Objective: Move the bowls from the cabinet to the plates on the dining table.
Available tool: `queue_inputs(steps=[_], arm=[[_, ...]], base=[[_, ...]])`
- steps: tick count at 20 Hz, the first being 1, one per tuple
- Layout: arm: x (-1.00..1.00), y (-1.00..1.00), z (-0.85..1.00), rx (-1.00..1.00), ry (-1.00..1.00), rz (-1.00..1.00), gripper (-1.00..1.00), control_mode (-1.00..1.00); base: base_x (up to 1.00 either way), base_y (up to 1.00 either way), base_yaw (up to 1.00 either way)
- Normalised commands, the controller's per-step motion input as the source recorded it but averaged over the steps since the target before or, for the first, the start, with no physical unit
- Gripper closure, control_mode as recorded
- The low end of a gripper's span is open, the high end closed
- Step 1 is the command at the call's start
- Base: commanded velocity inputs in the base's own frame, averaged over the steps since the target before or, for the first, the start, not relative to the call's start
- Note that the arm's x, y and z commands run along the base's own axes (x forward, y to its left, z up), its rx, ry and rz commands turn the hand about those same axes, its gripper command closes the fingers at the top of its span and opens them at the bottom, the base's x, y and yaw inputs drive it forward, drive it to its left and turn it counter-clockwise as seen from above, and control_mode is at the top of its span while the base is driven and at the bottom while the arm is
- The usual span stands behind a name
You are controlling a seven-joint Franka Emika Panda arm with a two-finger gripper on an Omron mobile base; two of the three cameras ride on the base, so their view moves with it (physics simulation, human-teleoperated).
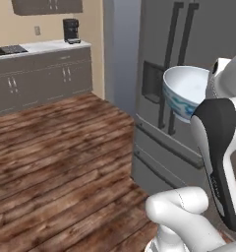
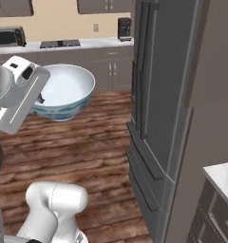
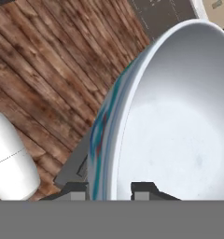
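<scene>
A white bowl with a blue pattern [image 1: 185, 91] [image 2: 66, 90] [image 3: 179, 116] hangs in the air, tilted, in front of the tall grey fridge. My gripper [image 3: 111, 190] is shut on its rim, with one fingertip [image 3: 79, 189] outside the wall and the other inside. In the right base view the hand [image 2: 25, 92] sits at the bowl's left side. A dark grey wall cabinet [image 1: 46, 6] hangs over the far counter with its doors shut. The plates and the dining table are out of view.
The fridge [image 1: 174, 49] [image 2: 154, 95] stands close on the right. A far counter [image 1: 41, 48] carries a coffee machine [image 1: 71, 29] [image 2: 124, 28] and a toaster oven [image 2: 9, 35]. A marble counter corner [image 2: 225, 178] shows at lower right. Wooden floor [image 1: 56, 157] lies open to the left.
</scene>
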Motion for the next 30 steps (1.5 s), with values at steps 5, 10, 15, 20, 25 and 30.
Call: queue_inputs(steps=[5, 10, 15, 20, 25, 30], arm=[[0.00, 0.00, 0.00, 0.00, 0.00, 0.00, 1.00, 1.00], [0.00, 0.00, 0.00, 0.00, 0.00, 0.00, 1.00, 1.00], [0.00, 0.00, 0.00, 0.00, 0.00, 0.00, 1.00, 1.00], [0.00, 0.00, 0.00, 0.00, 0.00, 0.00, 1.00, 1.00], [0.00, 0.00, 0.00, 0.00, 0.00, 0.00, 1.00, 1.00], [0.00, 0.00, 0.00, 0.00, 0.00, 0.00, 1.00, 1.00]], base=[[0.14, 0.31, 0.34], [0.16, 0.33, 0.34], [0.16, 0.34, 0.34], [0.18, 0.36, 0.33], [0.24, 0.38, 0.31], [0.27, 0.37, 0.30]])
